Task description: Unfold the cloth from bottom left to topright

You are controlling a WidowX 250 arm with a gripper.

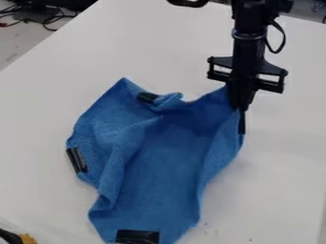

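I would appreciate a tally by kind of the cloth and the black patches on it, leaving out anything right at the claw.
Blue cloth: 1
Black patches (upper patch, left patch, bottom patch): 3
Total: 4

I observe a white counter [280,181], softly lit, with small dark specks [207,232] toward its lower edge. Beyond its upper-left edge, I record tangled black and red cables [49,20] on a paler-grey surface [18,45].
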